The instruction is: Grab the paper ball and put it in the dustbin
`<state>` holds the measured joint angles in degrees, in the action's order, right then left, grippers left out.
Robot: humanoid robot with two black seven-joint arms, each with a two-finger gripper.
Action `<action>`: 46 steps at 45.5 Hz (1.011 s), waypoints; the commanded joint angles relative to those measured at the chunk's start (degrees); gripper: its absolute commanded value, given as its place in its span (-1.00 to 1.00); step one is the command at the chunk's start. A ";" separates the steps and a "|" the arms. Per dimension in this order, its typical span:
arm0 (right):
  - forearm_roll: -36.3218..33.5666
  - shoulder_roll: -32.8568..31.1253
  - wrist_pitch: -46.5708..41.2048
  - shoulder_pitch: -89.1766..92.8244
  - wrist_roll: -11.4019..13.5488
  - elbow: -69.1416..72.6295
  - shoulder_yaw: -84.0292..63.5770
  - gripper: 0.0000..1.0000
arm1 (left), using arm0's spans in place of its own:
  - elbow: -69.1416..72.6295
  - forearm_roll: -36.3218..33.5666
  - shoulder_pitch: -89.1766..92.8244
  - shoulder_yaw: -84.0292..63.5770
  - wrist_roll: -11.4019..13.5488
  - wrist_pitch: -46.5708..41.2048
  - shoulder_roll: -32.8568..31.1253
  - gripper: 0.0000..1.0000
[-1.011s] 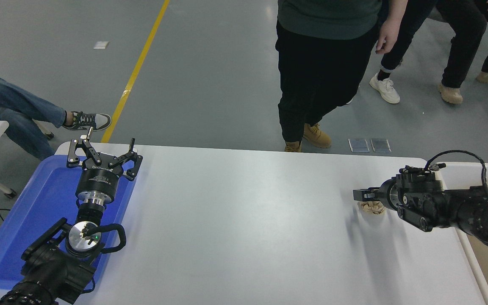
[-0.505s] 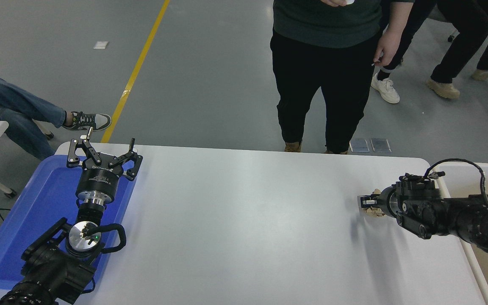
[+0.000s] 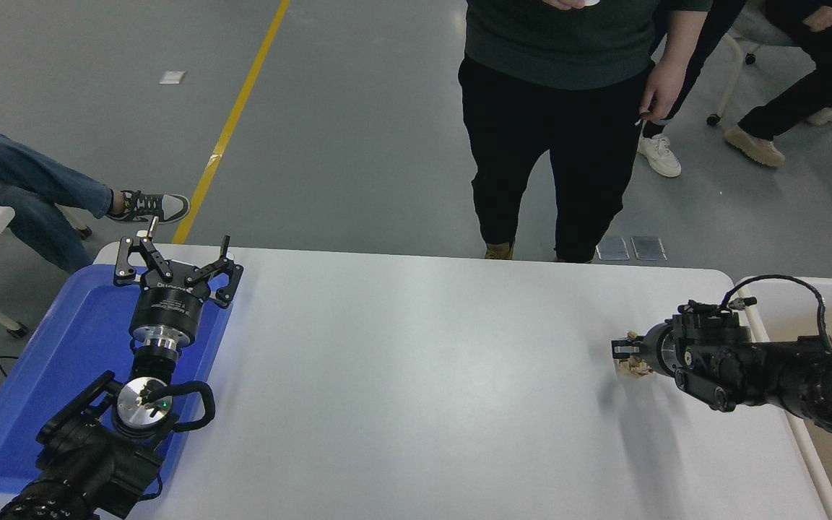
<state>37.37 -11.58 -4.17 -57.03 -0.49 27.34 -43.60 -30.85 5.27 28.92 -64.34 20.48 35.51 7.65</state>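
Head view: my right claw [image 3: 627,352] lies low over the white table [image 3: 416,375], fingertips pointing away from the dustbin [image 3: 806,289], which stands behind my wrist at the table's edge. The paper ball [image 3: 633,367] sits directly at and under my fingertips, mostly hidden by them; whether I am closed on it or merely straddling it, I cannot tell. Step in hand, as I judge it: securing the grasp. The next move calls for a firm squeeze, a lift clear of the table, then a swing back over the bin's rim. My left claw [image 3: 174,261] is parked, fingers spread wide, over the blue tray [image 3: 40,375].
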 commanded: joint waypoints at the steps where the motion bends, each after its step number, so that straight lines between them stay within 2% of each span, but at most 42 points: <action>1: 0.08 -2.30 -0.14 -2.47 -0.12 2.97 0.09 -1.00 | 0.00 0.00 0.00 0.00 0.00 0.00 0.00 1.00; 9: 0.25 -6.61 -0.32 -7.21 -0.21 8.42 -0.78 -1.00 | 0.00 -0.09 0.00 0.00 0.00 0.00 0.00 1.00; 20: 4.47 -15.40 -2.77 -19.86 -0.12 23.71 -3.50 -1.00 | 0.00 -0.09 0.00 0.00 -0.09 0.00 0.00 1.00; 27: 4.65 -19.79 -4.71 -30.76 -0.12 32.94 -9.65 -1.00 | -0.09 -0.09 0.00 0.00 -0.09 0.00 0.00 1.00; 36: 4.47 -23.31 -10.15 -45.09 -0.21 40.77 -16.43 -1.00 | 0.00 -0.09 0.00 0.00 -0.18 0.00 0.00 1.00; 46: 3.59 -23.84 -15.52 -58.27 -0.21 48.50 -22.58 -1.00 | -0.09 -0.09 0.00 0.00 -0.18 0.00 0.09 1.00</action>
<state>41.42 -33.42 -14.45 -101.05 -0.67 67.11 -59.49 -30.91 5.18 28.92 -64.34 20.31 35.51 7.66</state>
